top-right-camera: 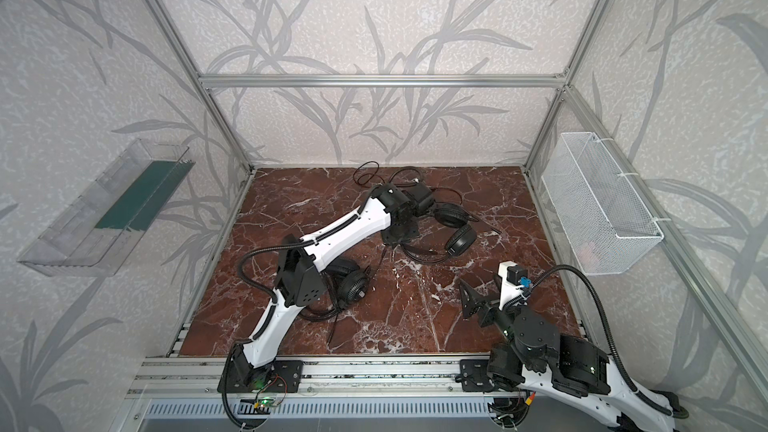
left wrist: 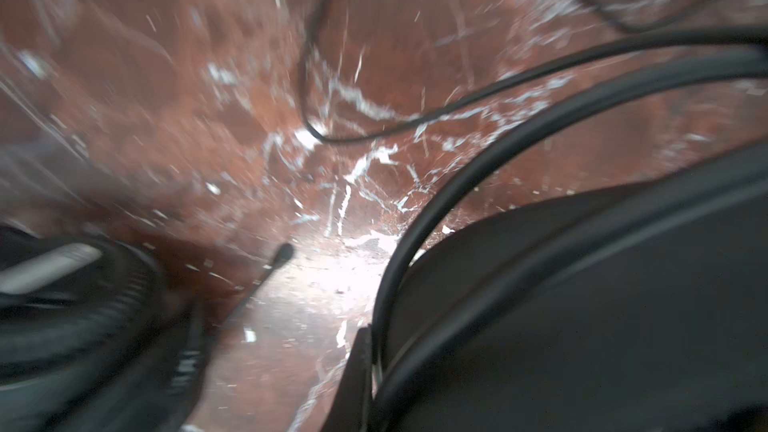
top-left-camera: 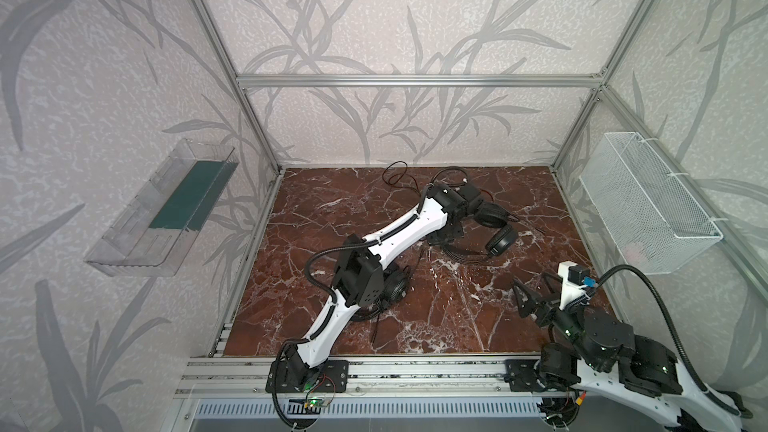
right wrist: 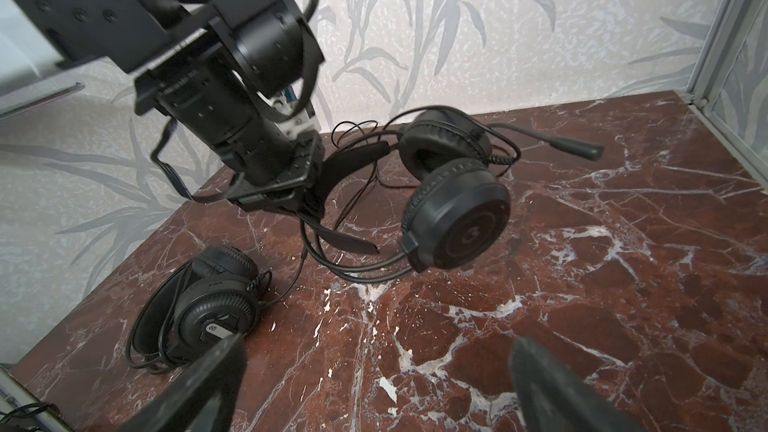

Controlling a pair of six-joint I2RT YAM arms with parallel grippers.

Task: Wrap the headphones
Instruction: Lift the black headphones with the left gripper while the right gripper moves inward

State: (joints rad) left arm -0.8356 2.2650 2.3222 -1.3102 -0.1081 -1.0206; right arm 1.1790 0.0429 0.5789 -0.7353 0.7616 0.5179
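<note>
**Desk:** What are your jaws doing?

**Operator:** My left gripper (right wrist: 308, 205) is closed, down at the headband of the far headset (right wrist: 457, 222). It pinches the band, though my left wrist view is blurred. My right gripper (right wrist: 380, 340) stands wide apart over the marble table (top-left-camera: 457, 317), gripping nothing.

**Desk:** And the arms?

**Operator:** My left arm reaches long across the table towards the back, wrist bent down. My right arm sits folded near its base at the front right, jaws pointing towards the middle.

**Desk:** Where are the headphones?

**Operator:** The far headset hangs from my left gripper at the back middle, its boom microphone (right wrist: 577, 147) sticking out and a thin cable (top-left-camera: 395, 176) looping behind it. The near headset (top-right-camera: 351, 286) lies front left, partly under my left elbow in both top views.

**Desk:** Containers?

**Operator:** A clear plastic bin (top-left-camera: 124, 243) on the left wall holds a dark green sheet (top-left-camera: 187, 197). The white mesh basket (top-left-camera: 648, 205) on the right wall has something pale pink at the bottom, which I cannot make out.
</note>
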